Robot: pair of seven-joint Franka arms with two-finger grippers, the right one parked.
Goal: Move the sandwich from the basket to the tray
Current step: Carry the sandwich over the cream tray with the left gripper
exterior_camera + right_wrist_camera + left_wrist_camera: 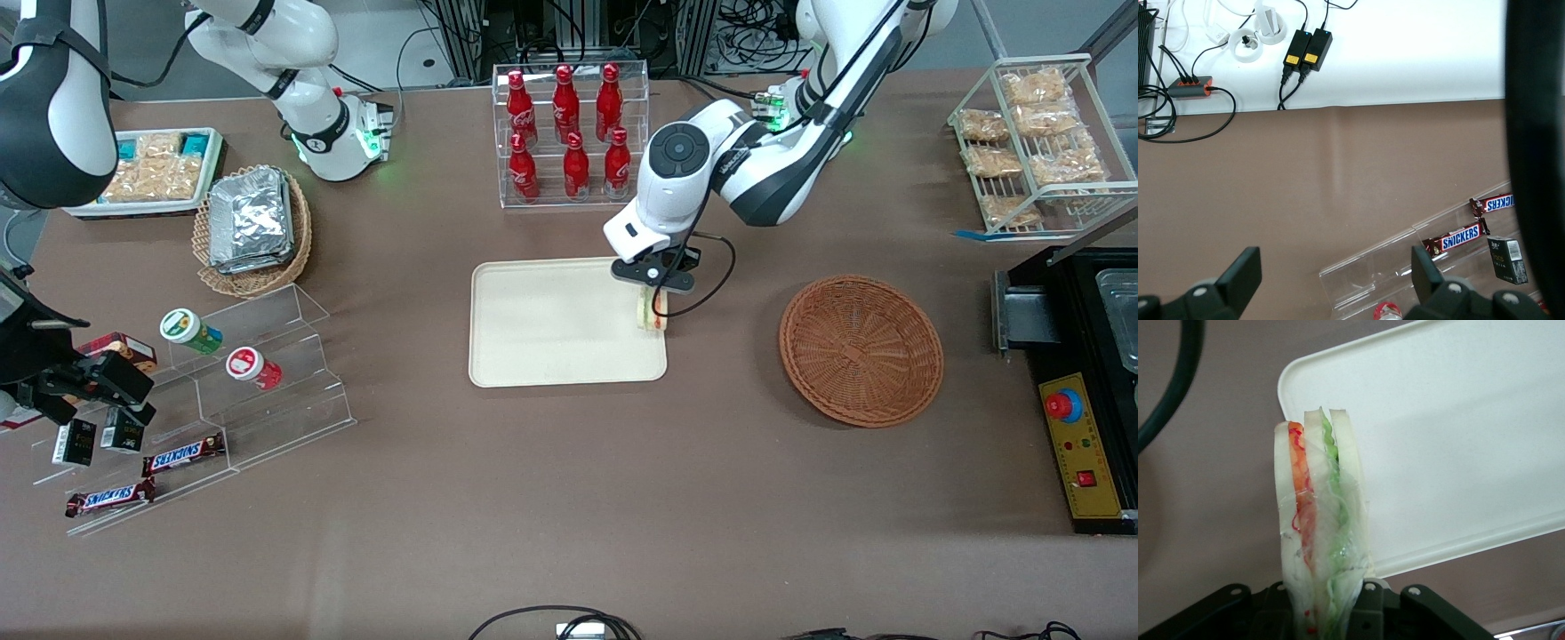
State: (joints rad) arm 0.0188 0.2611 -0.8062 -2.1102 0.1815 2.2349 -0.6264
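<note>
My left gripper (652, 296) is shut on the sandwich (652, 313), a clear-wrapped wedge of pale bread with orange, red and green filling. It holds the wedge over the edge of the cream-beige tray (551, 324) that faces the basket. In the left wrist view the sandwich (1318, 513) stands between the black fingers (1368, 607), with the tray's rounded corner (1295, 377) beside it. The reddish-brown wicker basket (861, 348) lies empty on the table, toward the working arm's end from the tray.
A clear rack of red bottles (569, 133) stands farther from the camera than the tray. A wire rack of snack bags (1036, 142) and a black machine (1089, 391) are at the working arm's end. A tan basket of foil packets (253, 227) and clear stepped shelves (231, 391) lie toward the parked arm's end.
</note>
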